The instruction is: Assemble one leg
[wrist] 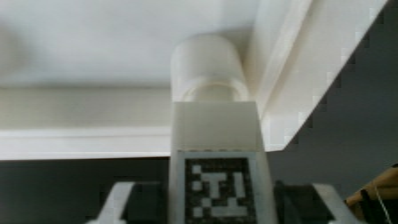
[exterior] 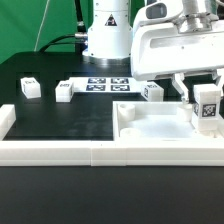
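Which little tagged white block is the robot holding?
The leg at the exterior view's far right, clamped between the fingers; the other three lie loose.

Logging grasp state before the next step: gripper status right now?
gripper: closed, holding the leg.

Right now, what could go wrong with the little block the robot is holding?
The leg in the gripper hangs close to the white body's rim, so it might bump it instead of seating. It is pinched only at its tagged end, so it could tilt or slip.
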`<state>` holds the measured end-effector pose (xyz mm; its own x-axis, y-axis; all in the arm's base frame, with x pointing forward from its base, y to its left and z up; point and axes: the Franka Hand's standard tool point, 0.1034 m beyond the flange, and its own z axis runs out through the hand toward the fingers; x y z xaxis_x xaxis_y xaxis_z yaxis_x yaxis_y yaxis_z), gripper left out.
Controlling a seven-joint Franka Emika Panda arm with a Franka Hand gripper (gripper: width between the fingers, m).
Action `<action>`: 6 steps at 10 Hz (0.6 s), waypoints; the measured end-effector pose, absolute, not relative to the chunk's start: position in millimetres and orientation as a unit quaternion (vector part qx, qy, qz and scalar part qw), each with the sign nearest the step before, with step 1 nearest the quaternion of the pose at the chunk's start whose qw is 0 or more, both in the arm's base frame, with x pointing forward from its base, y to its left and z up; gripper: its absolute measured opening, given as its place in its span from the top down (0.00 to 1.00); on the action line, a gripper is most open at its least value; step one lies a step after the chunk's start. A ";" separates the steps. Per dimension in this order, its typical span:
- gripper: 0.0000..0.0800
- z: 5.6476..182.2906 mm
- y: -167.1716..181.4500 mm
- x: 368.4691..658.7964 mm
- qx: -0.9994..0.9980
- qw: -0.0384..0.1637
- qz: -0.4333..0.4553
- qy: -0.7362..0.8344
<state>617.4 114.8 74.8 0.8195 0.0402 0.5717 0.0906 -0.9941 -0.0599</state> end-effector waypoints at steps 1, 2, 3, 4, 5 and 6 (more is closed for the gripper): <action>0.63 74.5 114.7 617.2 -0.954 0.043 -0.295 -0.034; 0.63 72.1 115.0 615.6 -0.956 0.043 -0.290 -0.035; 0.36 72.0 115.0 615.6 -0.956 0.043 -0.290 -0.035; 0.36 71.8 115.0 615.4 -0.956 0.043 -0.289 -0.035; 0.23 71.6 115.0 615.3 -0.956 0.043 -0.289 -0.035; 0.20 71.5 115.0 615.2 -0.956 0.043 -0.289 -0.035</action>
<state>615.2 115.0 71.5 0.8305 0.0416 0.5554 0.0914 -0.9939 -0.0622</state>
